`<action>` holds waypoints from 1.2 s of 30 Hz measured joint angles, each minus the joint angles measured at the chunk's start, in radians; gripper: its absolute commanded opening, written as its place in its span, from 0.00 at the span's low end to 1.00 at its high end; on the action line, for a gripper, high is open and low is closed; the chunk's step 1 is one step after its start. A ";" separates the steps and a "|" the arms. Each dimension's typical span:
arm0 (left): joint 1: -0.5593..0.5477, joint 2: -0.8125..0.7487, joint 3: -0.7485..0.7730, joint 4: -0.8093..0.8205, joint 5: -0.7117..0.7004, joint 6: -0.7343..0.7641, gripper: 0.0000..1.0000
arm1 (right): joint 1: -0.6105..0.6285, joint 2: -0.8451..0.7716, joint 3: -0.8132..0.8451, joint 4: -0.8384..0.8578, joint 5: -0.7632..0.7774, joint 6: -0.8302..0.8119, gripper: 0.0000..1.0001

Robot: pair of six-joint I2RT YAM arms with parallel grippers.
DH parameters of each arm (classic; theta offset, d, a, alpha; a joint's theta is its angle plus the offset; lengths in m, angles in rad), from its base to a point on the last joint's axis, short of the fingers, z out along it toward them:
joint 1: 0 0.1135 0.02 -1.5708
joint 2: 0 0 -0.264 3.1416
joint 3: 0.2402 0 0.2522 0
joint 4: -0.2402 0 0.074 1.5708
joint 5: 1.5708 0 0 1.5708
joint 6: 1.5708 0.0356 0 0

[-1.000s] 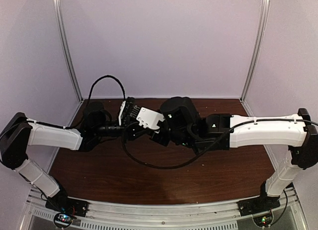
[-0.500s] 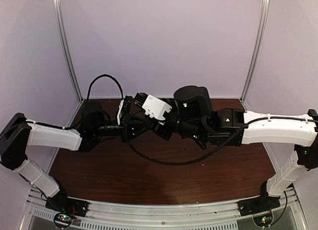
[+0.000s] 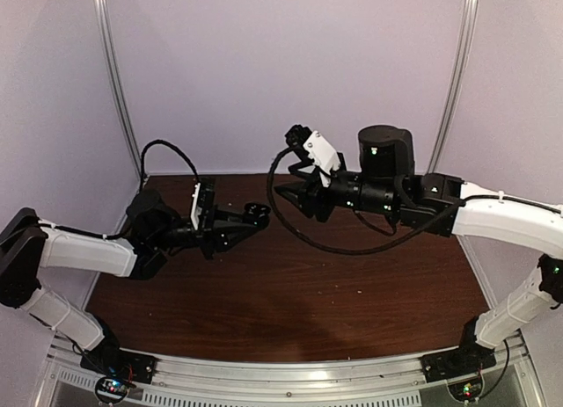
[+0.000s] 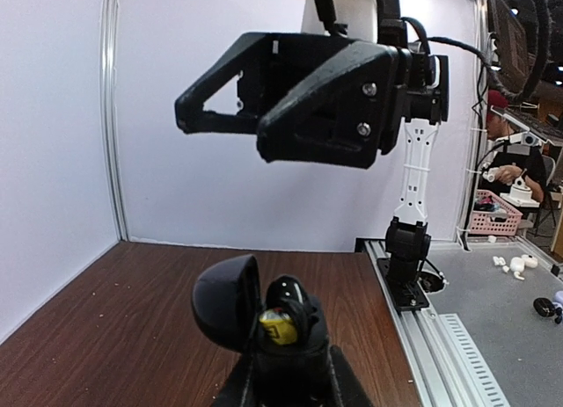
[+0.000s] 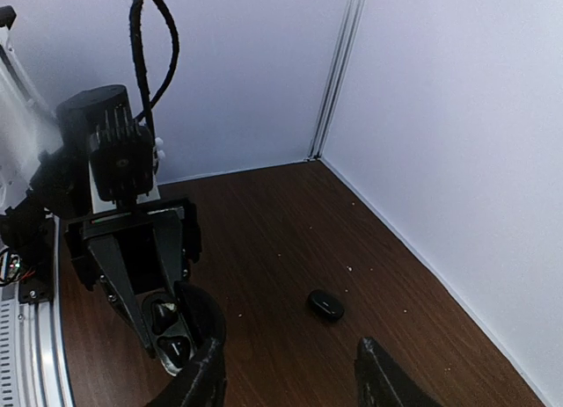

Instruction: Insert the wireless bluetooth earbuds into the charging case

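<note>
Above the left half of the worktop [image 3: 308, 293], the charging case [image 4: 227, 300] is held off the surface with its lid swung up. The left tool [image 3: 249, 219] is clamped on its lower half. A glossy black bud [image 4: 290, 296] seems to sit inside, though this is hard to tell. One loose earbud [image 5: 325, 304] lies on the wood between that tool and the far edge. The right tool [image 5: 286, 363] hangs higher, facing the case, its fingers apart and empty.

Top overhead. Left wrist faces right pincer [image 4: 224, 131]; right, left pincer [image 5: 165, 321].
</note>
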 measured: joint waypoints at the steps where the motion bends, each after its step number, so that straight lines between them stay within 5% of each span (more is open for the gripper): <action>1: -0.002 -0.007 0.000 -0.003 0.001 0.014 0.00 | -0.009 -0.006 -0.010 0.001 -0.033 0.013 0.52; 14: -0.082 -0.116 0.036 -0.233 -0.027 0.279 0.00 | -0.150 -0.017 -0.039 0.025 -0.296 0.134 0.52; 36: -0.138 -0.114 0.120 -0.412 -0.117 0.431 0.00 | -0.096 0.021 -0.032 -0.029 -0.473 0.023 0.53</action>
